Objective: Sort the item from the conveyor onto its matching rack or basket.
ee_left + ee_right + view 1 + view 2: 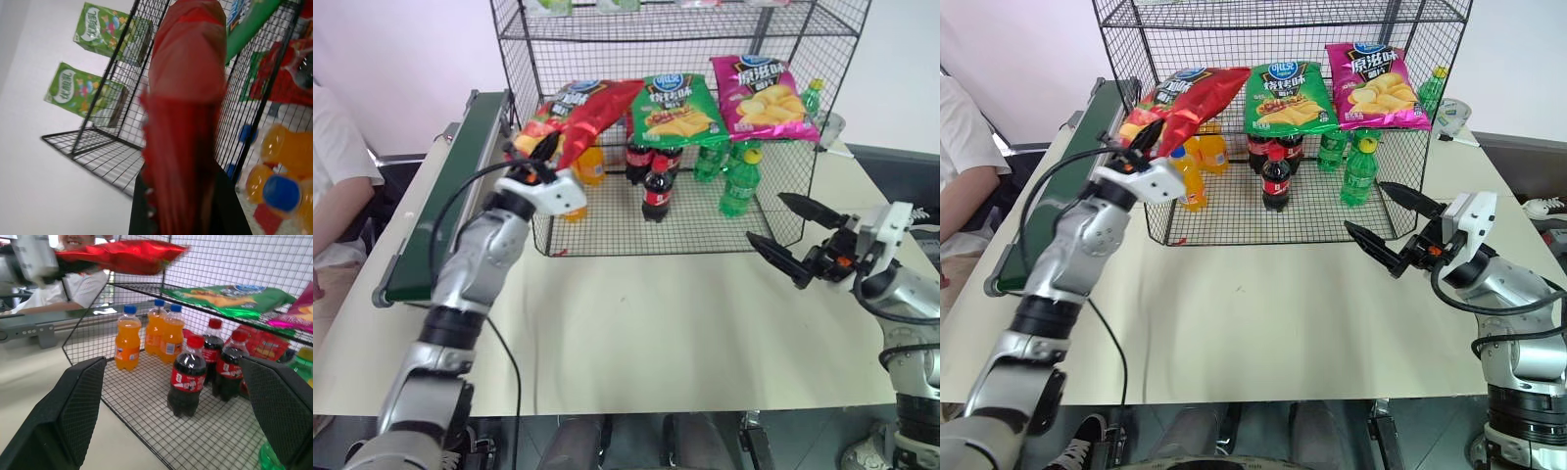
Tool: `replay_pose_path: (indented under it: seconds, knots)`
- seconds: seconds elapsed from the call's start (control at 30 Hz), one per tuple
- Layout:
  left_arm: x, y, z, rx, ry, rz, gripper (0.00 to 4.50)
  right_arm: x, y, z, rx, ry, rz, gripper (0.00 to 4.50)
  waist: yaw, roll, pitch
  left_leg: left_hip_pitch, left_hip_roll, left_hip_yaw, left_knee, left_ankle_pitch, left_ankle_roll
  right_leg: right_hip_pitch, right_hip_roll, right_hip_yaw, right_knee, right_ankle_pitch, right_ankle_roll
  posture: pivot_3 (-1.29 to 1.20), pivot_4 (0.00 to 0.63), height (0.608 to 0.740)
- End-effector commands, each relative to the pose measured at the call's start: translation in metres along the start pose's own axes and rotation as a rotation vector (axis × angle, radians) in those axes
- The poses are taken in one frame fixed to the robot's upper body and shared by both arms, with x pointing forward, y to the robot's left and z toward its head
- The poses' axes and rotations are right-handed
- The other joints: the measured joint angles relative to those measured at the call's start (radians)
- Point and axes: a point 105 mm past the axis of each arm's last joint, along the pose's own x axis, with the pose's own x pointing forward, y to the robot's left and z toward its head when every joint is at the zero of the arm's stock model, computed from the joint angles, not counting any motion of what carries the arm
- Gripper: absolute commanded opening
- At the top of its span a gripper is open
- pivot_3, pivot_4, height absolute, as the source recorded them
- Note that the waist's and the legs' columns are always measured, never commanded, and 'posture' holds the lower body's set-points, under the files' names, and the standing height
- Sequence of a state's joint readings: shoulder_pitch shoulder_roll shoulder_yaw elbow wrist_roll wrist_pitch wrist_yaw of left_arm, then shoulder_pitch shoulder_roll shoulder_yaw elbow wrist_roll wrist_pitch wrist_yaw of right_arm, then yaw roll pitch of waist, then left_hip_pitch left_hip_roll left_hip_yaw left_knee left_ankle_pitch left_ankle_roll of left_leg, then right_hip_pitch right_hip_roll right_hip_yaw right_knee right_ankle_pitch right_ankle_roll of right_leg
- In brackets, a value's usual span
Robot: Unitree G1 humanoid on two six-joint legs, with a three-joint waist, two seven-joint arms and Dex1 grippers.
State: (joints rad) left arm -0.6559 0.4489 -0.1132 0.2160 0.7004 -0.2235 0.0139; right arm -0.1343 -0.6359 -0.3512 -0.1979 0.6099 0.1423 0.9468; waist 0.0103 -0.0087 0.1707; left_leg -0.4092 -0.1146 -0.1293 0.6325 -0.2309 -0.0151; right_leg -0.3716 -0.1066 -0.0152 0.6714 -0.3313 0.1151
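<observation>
Pale tabletop (pixel 656 333) spreads in front of me, bare between my two arms. At its far edge stands a tall black wire rack (pixel 675 117) with an open front. On my left a narrow green conveyor (pixel 450 196) runs along the table's edge, and a person in a white shirt (pixel 333 157) sits beyond it.

My left gripper (pixel 540 147) is clamped on a red crisp bag (pixel 592 116), held up at the rack's front left corner, level with the middle shelf. The bag's far end reaches over that shelf beside a green crisp bag (pixel 677 108); a magenta bag (pixel 762 98) lies further right. Below stand orange bottles (pixel 128 343), cola bottles (pixel 188 382) and green bottles (pixel 739 181).

My right gripper (pixel 788 235) hovers above the table, fingers spread wide and holding nothing, just in front of the rack's right corner.
</observation>
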Motion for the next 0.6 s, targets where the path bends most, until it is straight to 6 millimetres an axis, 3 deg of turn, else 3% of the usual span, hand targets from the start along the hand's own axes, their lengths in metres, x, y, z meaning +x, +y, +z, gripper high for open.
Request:
replay_pose_path:
  seconds: [0.03,0.17,0.33,0.6]
  knots:
    - [0.027,0.013,0.007,-0.034,0.041,0.102,0.07,0.006,0.002,0.011,-0.045,-0.036,0.018,4.50,0.001,-0.001,0.000,0.000,0.000,0.000,0.000,0.000,0.000,0.000,0.000,0.000,0.000,0.000,0.000,0.00,0.150,0.740]
    - [0.044,0.019,0.013,-0.068,0.072,0.157,0.07,0.008,0.001,0.010,-0.050,-0.029,0.028,4.50,-0.002,-0.001,0.001,-0.001,0.000,0.000,0.000,0.000,0.000,-0.001,0.000,0.000,0.000,0.000,0.000,0.00,0.150,0.740]
    - [0.049,0.012,-0.024,-0.258,0.308,0.198,0.07,0.010,-0.002,0.011,-0.051,-0.026,0.032,4.50,-0.003,-0.001,0.001,-0.001,0.000,0.000,0.001,0.001,-0.001,-0.001,0.001,0.000,0.001,0.000,0.000,0.00,0.150,0.740]
    - [0.066,0.016,-0.015,-0.243,0.303,0.216,0.07,0.011,-0.002,0.008,-0.047,-0.017,0.039,4.50,0.000,-0.002,0.001,-0.001,0.000,0.000,0.001,0.001,-0.001,-0.001,0.001,0.001,0.001,0.000,0.000,0.00,0.150,0.740]
